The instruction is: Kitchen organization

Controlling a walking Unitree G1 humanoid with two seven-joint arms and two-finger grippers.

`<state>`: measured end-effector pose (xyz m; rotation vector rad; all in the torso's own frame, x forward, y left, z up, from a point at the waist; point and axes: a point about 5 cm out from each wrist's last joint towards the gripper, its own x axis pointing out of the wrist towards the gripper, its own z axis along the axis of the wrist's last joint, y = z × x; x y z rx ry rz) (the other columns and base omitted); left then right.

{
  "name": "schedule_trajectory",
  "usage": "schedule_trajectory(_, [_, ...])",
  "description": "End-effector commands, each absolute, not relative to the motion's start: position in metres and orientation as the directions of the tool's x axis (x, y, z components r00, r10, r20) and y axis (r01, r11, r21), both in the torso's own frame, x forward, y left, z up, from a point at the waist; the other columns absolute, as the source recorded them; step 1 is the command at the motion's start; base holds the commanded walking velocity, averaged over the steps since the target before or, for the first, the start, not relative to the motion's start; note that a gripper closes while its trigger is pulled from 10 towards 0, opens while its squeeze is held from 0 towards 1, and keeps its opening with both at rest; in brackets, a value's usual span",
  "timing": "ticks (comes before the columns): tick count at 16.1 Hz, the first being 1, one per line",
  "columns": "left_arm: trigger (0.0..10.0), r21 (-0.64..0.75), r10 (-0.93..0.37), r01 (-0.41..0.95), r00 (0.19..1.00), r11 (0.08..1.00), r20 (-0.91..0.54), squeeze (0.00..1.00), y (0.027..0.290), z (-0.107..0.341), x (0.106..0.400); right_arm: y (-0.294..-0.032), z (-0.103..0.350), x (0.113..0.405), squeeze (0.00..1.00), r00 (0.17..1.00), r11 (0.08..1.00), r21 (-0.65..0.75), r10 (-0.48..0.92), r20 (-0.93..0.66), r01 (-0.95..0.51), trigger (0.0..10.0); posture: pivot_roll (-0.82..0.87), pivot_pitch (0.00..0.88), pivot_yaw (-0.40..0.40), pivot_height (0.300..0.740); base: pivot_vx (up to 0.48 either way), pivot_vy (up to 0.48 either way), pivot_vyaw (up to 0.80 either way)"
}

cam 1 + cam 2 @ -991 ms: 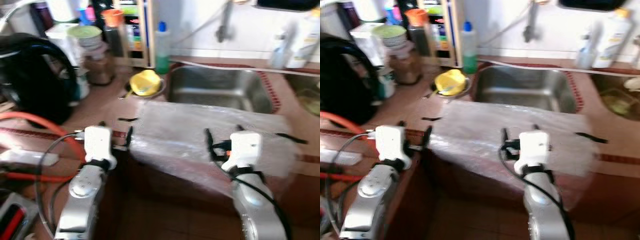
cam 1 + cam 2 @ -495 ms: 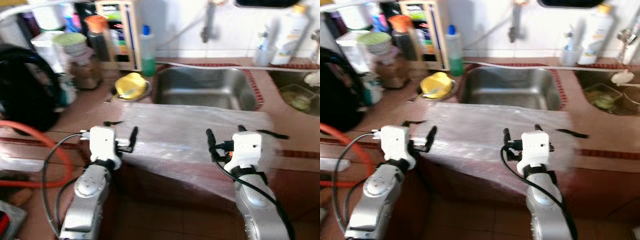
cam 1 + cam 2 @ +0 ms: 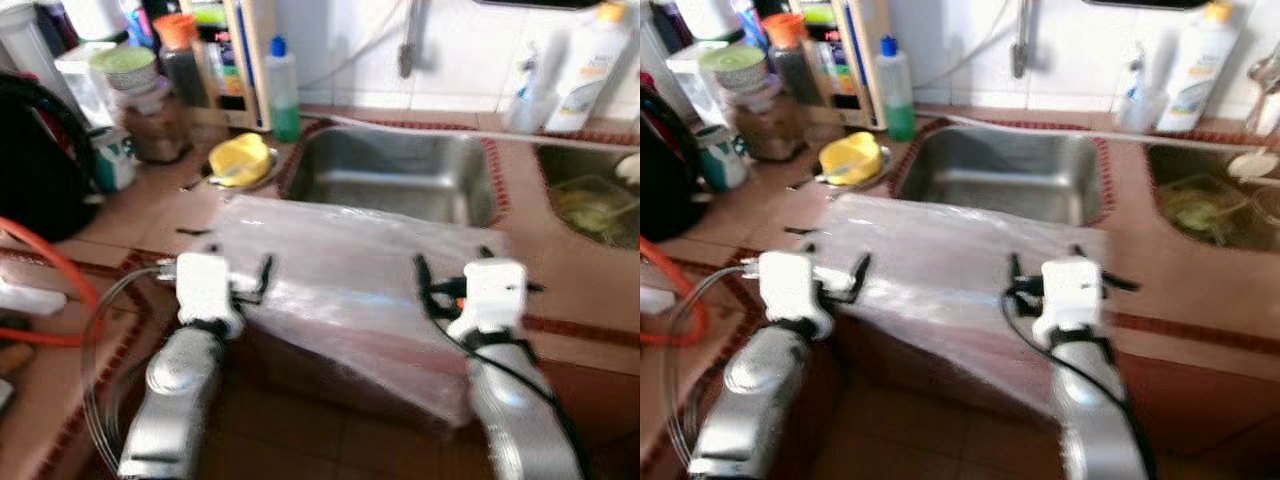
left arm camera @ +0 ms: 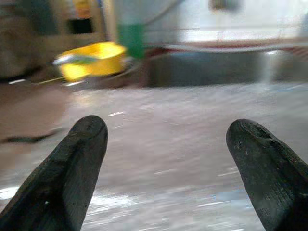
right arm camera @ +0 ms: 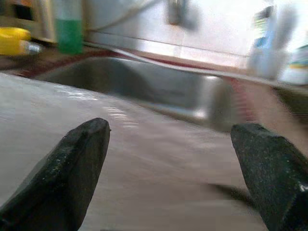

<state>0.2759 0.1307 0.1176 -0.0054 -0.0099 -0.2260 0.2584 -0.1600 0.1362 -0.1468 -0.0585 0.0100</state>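
Plastic sheet lies crosswise ahead of me on the table; left tool and right tool, both spread apart, sit equally near.

I steered the rig through a home kitchen: steel sink set in a tiled counter, soap bottles, jars crowding the wall.

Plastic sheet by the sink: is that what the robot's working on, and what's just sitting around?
For the job: plastic sheet, left gripper, right gripper, both open.
Just sitting there: sink, yellow bowl, green soap bottle, white bottle.
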Motion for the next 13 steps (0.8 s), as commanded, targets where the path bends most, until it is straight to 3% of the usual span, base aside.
schedule_trajectory(1, [10.0,0.01,-0.199,0.198,0.98,0.98,0.02,0.0,0.1406,0.1206,0.2782,-0.1537,0.139,0.2594,0.0,0.997,0.991,-0.132,0.032,0.07,-0.022,10.0,0.02,0.025,0.063,0.74,0.0,0.0,0.0])
schedule_trajectory(4, [10.0,0.002,-0.184,0.184,0.983,0.983,0.024,0.0,0.142,0.1208,0.2793,-0.1525,0.1392,0.2608,0.0,0.997,0.99,-0.14,0.042,0.071,-0.032,10.0,0.02,0.021,0.061,0.74,0.0,0.0,0.0])
schedule_trajectory(13, [10.0,-0.022,-0.161,0.161,0.987,0.987,0.012,0.0,0.1449,0.1212,0.284,-0.1512,0.1375,0.2611,0.0,0.997,0.99,-0.136,0.036,0.069,-0.027,10.0,0.01,0.017,0.072,0.74,0.0,0.0,-0.8])
